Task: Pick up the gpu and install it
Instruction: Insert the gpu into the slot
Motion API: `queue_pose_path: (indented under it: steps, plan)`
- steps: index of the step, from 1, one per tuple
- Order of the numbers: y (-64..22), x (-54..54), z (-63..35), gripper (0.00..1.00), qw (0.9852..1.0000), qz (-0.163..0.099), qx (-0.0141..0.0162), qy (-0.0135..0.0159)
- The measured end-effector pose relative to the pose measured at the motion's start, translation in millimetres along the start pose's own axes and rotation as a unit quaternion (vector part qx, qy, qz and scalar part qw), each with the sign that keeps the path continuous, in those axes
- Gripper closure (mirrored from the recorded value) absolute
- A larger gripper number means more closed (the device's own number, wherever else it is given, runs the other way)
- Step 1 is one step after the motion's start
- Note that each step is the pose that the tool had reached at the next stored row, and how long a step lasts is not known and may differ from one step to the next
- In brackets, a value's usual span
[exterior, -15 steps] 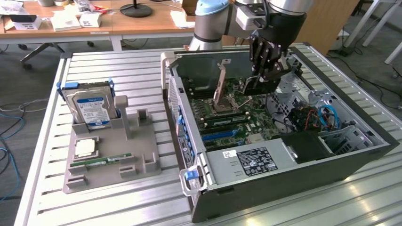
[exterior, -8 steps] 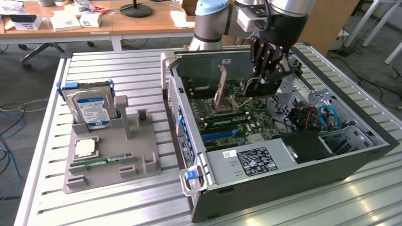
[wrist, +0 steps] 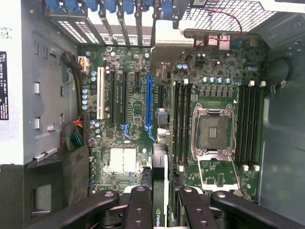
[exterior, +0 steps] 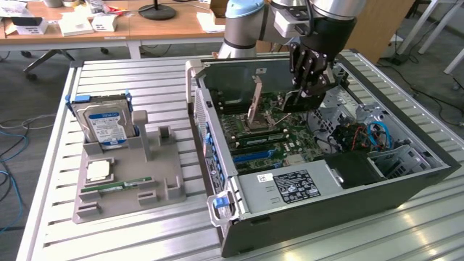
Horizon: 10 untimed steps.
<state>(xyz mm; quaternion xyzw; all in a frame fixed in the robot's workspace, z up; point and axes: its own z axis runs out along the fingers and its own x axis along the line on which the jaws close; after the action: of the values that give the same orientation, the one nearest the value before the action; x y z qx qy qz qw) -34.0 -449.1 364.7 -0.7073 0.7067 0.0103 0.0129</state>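
The gpu point(exterior: 300, 101) hangs as a dark flat card inside the open computer case point(exterior: 406, 179), just above the motherboard point(exterior: 272, 138). My gripper point(exterior: 309, 87) reaches down from above and is shut on the card's upper edge. In the wrist view the gpu point(wrist: 160, 217) shows edge-on between the black fingers point(wrist: 139, 207), and my gripper point(wrist: 159, 195) clamps it from both sides. The card's thin edge runs parallel to the long blue slot point(wrist: 149, 102) and a little to one side of it. Whether the card touches the board is hidden.
A grey fixture point(exterior: 163, 179) on the exterior view's left holds a hard drive point(exterior: 105, 124), a CPU point(exterior: 99, 171) and a RAM stick point(exterior: 116, 186). Inside the case are an open CPU socket point(wrist: 212, 130), RAM slots point(wrist: 182, 121), a power supply point(exterior: 290, 187) and cables point(exterior: 377, 135).
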Motion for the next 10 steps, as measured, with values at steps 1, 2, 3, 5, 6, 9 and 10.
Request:
queue_pose_path:
  steps: [1,2,3,5,6,9,10]
  plan:
    - [0.0,0.0,0.0,0.74,1.0,0.0,0.0,0.0]
    - [0.0,0.0,0.1,0.74,1.0,0.0,0.0,0.0001]
    - [0.0,0.0,0.6,0.74,1.0,0.0,0.0,0.0]
    - [0.0,0.1,2.7,0.74,1.0,0.0,0.0,0.0]
    - [0.0,0.1,3.8,0.74,1.0,0.0,0.0,0.0]
    - [0.0,0.2,7.0,0.74,1.0,0.0,0.0,0.0]
    - [0.0,0.3,8.0,0.74,1.0,0.0,0.0,0.0]
